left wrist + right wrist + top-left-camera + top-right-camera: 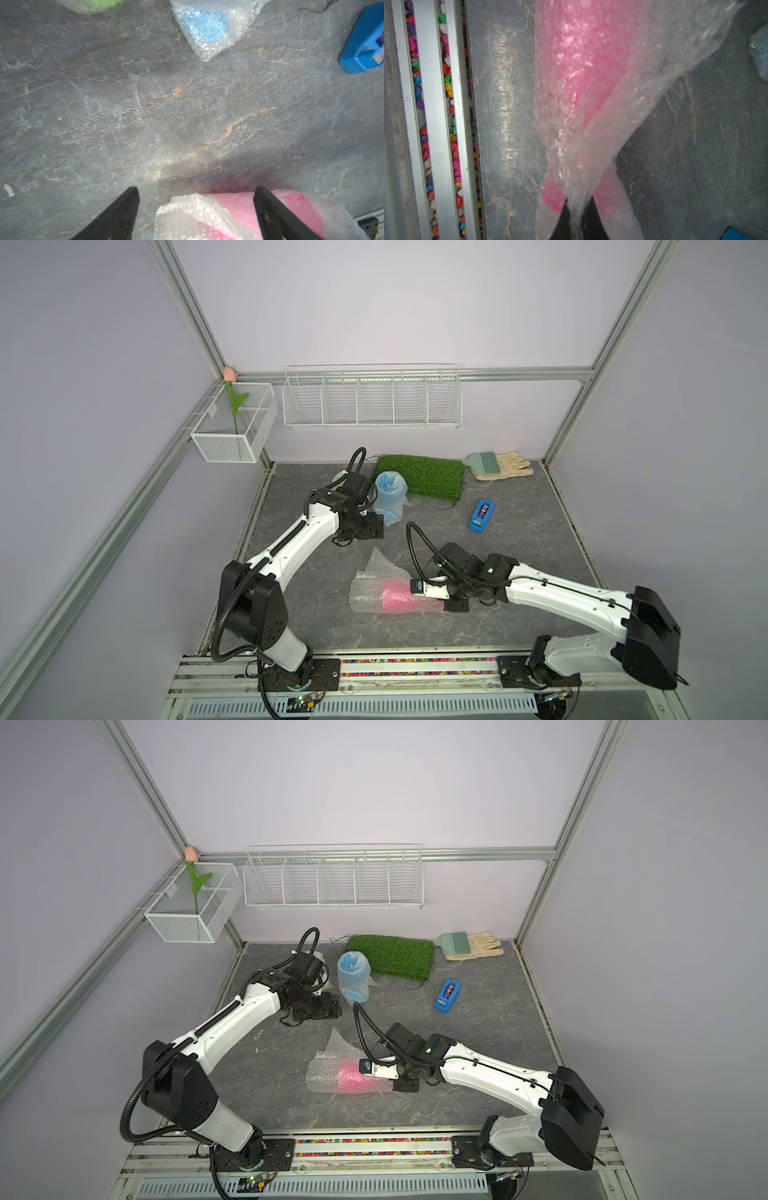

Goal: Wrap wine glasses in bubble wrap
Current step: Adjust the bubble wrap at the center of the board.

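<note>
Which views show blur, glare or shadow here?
Right wrist view: the pink goblet and bubble wrap are soft, with a glare streak on the table. Left wrist view: soft too, dark shadow beside the goblet. Both top views: evenly lit, fairly sharp.

Bare tabletop (519, 556) lies between the wrapped blue goblet (390, 497) and wrapped pink goblet (388, 594).
</note>
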Robot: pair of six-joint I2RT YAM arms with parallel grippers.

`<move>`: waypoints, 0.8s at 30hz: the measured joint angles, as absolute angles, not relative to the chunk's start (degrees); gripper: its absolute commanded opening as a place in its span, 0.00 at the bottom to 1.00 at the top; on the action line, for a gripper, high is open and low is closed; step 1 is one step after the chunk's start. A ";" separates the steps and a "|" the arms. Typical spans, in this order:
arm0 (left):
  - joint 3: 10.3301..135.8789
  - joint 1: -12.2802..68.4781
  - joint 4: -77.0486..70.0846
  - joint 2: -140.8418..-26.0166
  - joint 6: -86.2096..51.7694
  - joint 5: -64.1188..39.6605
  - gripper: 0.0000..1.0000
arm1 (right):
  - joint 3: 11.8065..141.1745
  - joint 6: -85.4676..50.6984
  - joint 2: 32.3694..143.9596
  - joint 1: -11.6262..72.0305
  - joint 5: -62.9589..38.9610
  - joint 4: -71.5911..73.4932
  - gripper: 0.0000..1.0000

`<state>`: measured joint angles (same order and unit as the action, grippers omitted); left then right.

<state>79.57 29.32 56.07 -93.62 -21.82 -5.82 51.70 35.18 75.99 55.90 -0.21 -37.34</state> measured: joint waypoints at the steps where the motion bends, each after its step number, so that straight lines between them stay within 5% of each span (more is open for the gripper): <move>1: 79.48 29.71 56.45 -94.87 -21.76 -6.15 0.76 | 51.68 35.29 75.99 55.88 -0.01 -37.21 0.07; 20: 76.79 32.18 56.64 -95.37 -26.24 -7.97 0.00 | 51.68 35.38 77.78 53.21 -0.10 -36.75 0.07; 24: 76.49 32.45 56.40 -94.72 -26.74 -7.62 0.00 | 51.70 34.54 77.82 52.18 -0.51 -36.75 0.07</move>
